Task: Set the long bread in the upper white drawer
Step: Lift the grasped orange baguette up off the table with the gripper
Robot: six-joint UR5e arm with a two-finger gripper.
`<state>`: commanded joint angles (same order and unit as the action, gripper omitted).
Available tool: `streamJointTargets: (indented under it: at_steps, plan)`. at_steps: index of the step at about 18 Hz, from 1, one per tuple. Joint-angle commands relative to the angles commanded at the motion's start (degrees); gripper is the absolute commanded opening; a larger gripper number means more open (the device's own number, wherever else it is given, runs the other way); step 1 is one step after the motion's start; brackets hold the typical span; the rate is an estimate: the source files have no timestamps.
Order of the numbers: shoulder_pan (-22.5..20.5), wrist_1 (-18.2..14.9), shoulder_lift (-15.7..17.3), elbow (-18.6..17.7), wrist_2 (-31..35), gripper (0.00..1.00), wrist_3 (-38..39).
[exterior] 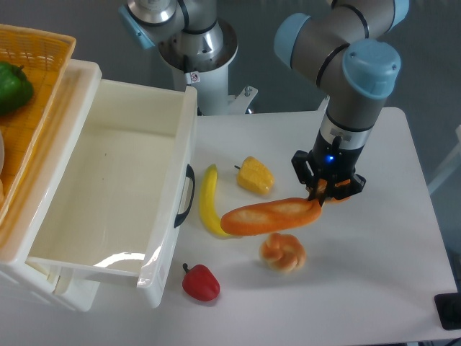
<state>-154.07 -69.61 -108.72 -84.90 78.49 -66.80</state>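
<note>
The long bread (270,215), an orange-brown loaf with a paler top, hangs high above the table, tilted with its left end lower. My gripper (320,200) is shut on its right end, coming down from above. The upper white drawer (108,194) stands pulled open at the left, its inside bare, with its black curved handle (189,196) facing the bread. The bread's left end reaches over the lower part of a yellow banana (209,202).
A round knotted bun (283,251) lies just below the bread. A yellow pepper sits behind it, and a red pepper (201,282) lies by the drawer's front corner. An orange woven basket (36,79) with a green pepper (13,86) sits at the far left.
</note>
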Motion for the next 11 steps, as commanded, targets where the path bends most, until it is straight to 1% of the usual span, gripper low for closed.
streamJointTargets:
  at_steps: [8,11]
  plan:
    - [0.00,-0.53,-0.09,0.62,0.18,0.00,0.27]
    - [0.09,-0.88,0.00,1.05,1.58,0.00,0.35]
